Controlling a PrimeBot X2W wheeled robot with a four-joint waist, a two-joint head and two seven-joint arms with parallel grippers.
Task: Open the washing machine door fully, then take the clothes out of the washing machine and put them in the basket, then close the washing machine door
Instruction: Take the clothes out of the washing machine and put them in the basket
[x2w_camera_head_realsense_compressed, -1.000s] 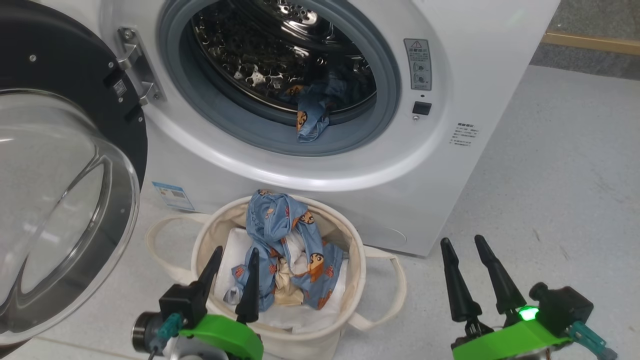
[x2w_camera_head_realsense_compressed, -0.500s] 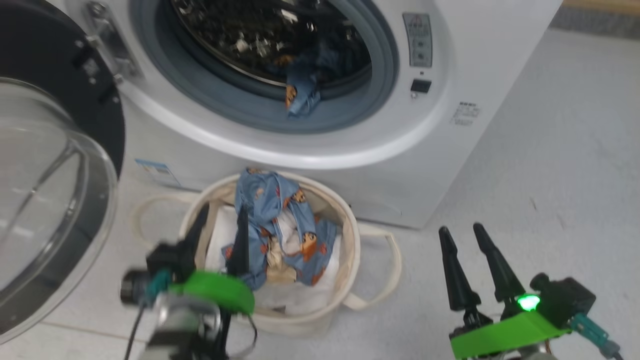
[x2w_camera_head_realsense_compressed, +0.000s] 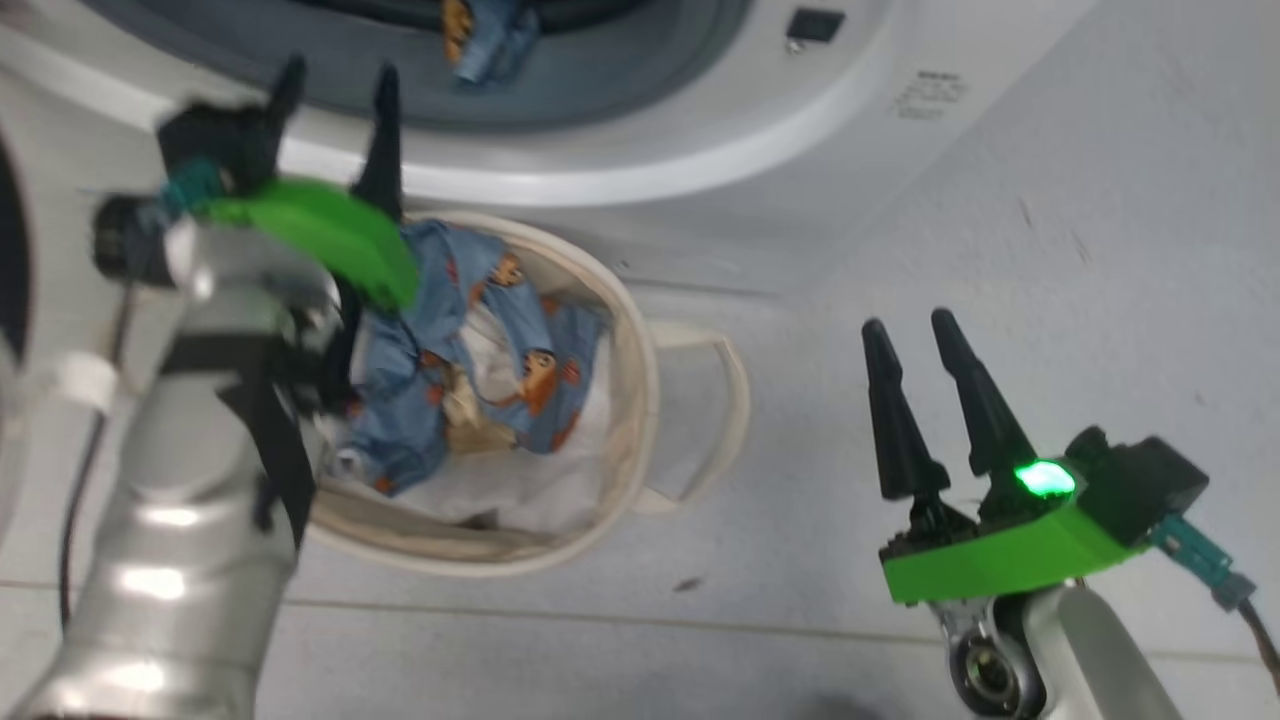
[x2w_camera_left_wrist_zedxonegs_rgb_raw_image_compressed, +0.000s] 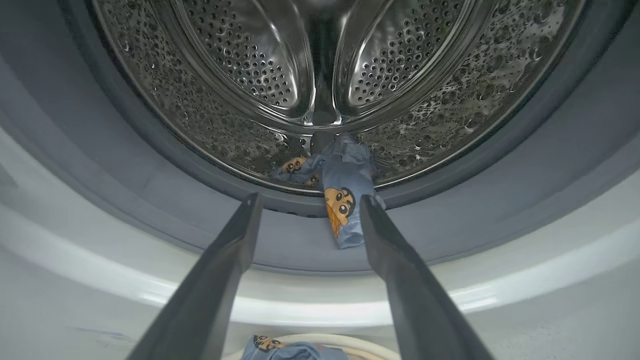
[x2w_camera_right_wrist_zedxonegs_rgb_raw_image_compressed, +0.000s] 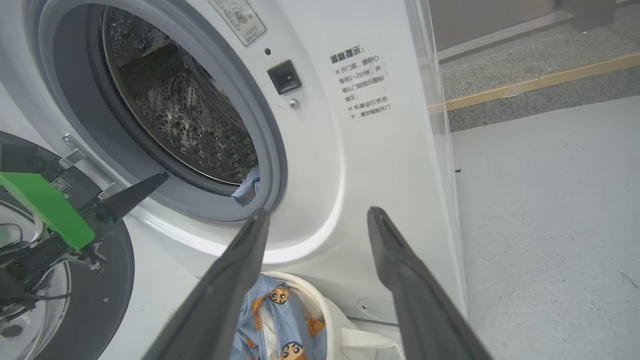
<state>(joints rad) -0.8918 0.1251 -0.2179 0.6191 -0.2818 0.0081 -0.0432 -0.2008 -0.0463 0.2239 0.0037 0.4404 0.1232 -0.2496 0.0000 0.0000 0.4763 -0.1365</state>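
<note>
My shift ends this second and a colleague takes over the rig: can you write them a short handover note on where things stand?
The left gripper is open, empty, fingers aimed at the drum.
The right gripper is open, empty, over the floor right of the basket.
The washing machine door is open.
Of the clothes, several are in the basket; another garment hangs over the washing machine drum lip.
Done: door opened, several garments moved.
Left: fetch the remaining garment, basket it, close the door.
</note>
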